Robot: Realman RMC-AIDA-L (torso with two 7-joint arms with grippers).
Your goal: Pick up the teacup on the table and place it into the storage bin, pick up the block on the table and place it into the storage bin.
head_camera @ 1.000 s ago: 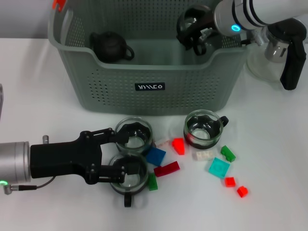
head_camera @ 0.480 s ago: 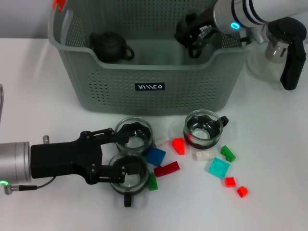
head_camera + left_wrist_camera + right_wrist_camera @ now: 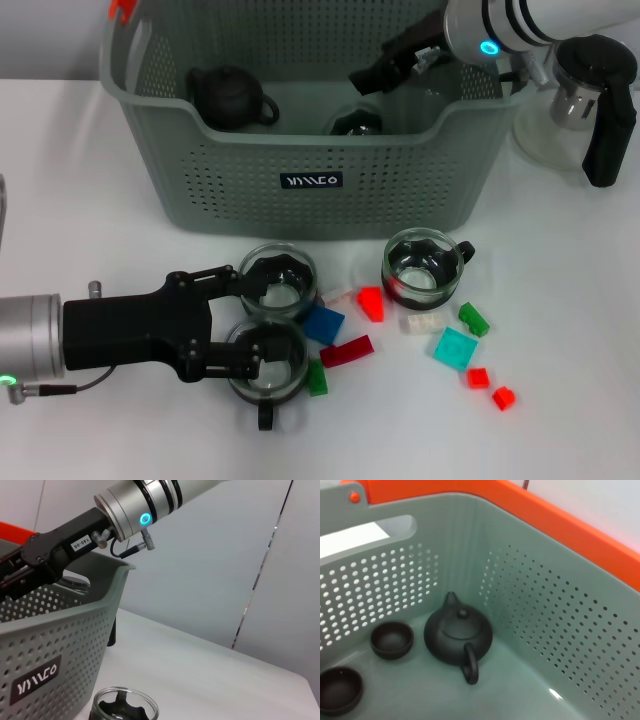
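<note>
The large grey-green perforated plastic storage bin (image 3: pixel 300 150) is the landmark here. Above its far right corner hangs the right gripper (image 3: pixel 375 75), its black fingers spread with nothing between them. Just below it, on the bin floor, a clear glass teacup with a dark insert (image 3: pixel 355 122) shows above the front wall, so one cup appears to be delivered. A black round teapot (image 3: pixel 230 95) sits in the bin's far left corner; the right wrist view shows it (image 3: pixel 459 636) beside two small dark bowls (image 3: pixel 391 640).

In front of the bin's front wall, the left gripper (image 3: pixel 245 322) lies low over the white table (image 3: pixel 560 330), its black fingers spread and reaching over two glass teacups: the nearer glass teacup (image 3: pixel 265 362), whose handle points away from the bin, and the farther glass teacup (image 3: pixel 280 278), closer to the bin. One finger hovers above each cup; neither cup is pinched.

A third glass teacup (image 3: pixel 425 265) stands below the bin's right front corner, handle turned to the right. Between the cups lie scattered plastic blocks: a blue square block (image 3: pixel 322 324), a long red block (image 3: pixel 346 351), a teal square block (image 3: pixel 455 349).

The left gripper is by far the nearer to every remaining cup and block; two cups lie beneath its fingertips, and the bin off to the side.
</note>
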